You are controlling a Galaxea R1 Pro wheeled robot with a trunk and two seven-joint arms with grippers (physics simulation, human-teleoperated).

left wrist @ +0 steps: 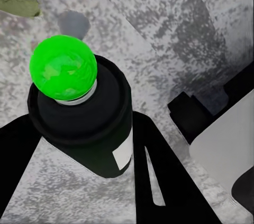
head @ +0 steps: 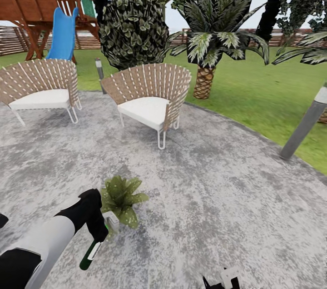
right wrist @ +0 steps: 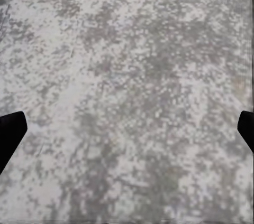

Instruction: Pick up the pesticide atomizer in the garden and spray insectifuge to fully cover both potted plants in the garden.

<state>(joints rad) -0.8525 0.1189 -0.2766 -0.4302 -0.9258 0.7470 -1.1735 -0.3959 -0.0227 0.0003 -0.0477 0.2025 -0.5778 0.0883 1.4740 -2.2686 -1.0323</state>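
Our left fingers [left wrist: 153, 182] are clamped on the atomizer [head: 91, 250], whose dark green body sticks out below the left gripper [head: 97, 230] in the head view. The left wrist view shows the bottle's bright green end [left wrist: 63, 67] set in a black collar, with paving behind it. The bottle hangs tilted just beside the plant [head: 120, 198], which stands on the patio [head: 204, 198] in front of the nearer chair [head: 147, 96].

Our right fingers [right wrist: 10, 134] are spread wide with nothing between them, and only paving lies under them; the right gripper [head: 222, 280] sits low, well apart from the plant.

We judge we are at the spraying step on this one plant. The risk: we cannot tell which way the nozzle faces, so spray could land on the paving and miss the leaves. The gripper is also very near the leaves, and a careless swing could knock the small pot [head: 111, 223] over. A second plant is yet to be found.
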